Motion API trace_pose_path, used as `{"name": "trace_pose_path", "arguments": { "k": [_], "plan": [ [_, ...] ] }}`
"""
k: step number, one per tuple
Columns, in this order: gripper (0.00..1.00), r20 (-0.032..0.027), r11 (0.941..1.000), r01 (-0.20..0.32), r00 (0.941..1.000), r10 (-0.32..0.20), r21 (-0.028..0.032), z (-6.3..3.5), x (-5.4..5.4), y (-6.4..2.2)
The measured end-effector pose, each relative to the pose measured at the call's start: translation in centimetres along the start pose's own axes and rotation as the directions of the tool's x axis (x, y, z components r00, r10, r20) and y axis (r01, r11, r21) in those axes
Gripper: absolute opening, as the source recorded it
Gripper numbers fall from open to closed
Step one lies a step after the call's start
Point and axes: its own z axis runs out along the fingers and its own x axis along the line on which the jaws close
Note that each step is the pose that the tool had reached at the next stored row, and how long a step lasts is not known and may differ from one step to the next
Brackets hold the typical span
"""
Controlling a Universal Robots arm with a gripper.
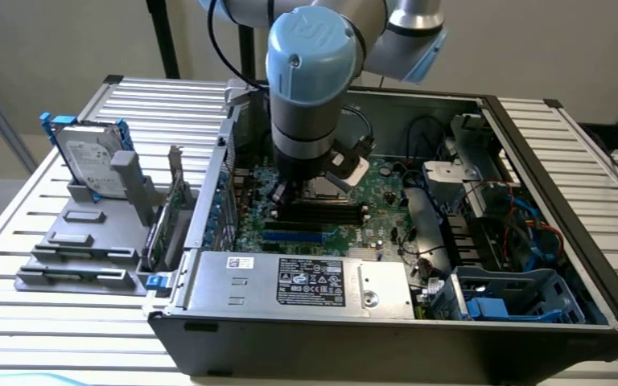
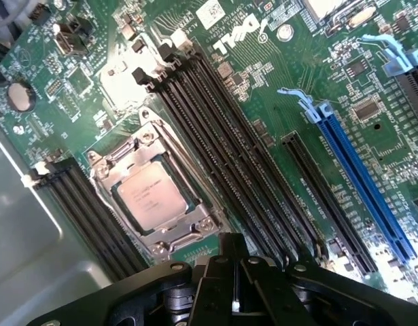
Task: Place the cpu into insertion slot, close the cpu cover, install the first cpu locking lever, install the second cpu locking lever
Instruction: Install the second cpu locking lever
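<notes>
The arm (image 1: 309,88) reaches down into the open computer case (image 1: 566,241), which lies on a slatted tabletop (image 1: 30,241). Its end effector (image 2: 234,282) hangs low over the green motherboard (image 2: 317,61), near the middle of the board, beside the long black memory slots (image 2: 222,136). The fingers are closed together and hold nothing.

In the wrist view the cpu (image 2: 151,197) sits in the insertion slot (image 2: 105,182), a pale square with printed lettering, lying flat. The cpu cover (image 2: 169,239) is down around it, its silvery frame bordering the chip on all sides. Whether the locking levers are latched is hard to tell from this angle. The slot lies between two banks of memory slots, with the end effector just beside one corner of the cover and not touching it.

A long blue card slot (image 2: 361,176) runs across the board farther out. Inside the case, at its near edge in the exterior view, is a grey power supply (image 1: 298,281) with a label. On the tabletop near the exterior view's left edge, a hard drive (image 1: 89,157) stands upright in a grey fixture (image 1: 84,241).
</notes>
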Motion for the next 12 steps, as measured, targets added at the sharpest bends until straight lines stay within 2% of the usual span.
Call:
{"name": "trace_pose_path", "arguments": {
  "k": [5, 12],
  "plan": [
    [0.11, 0.0000, 1.0000, 0.000, 1.0000, 0.000, 0.0001, -1.76, 0.5, -0.41],
    [0.11, -0.0002, 1.0000, 0.000, 1.0000, 0.000, 0.0001, -1.78, 0.5, -0.42]
  ]
}}
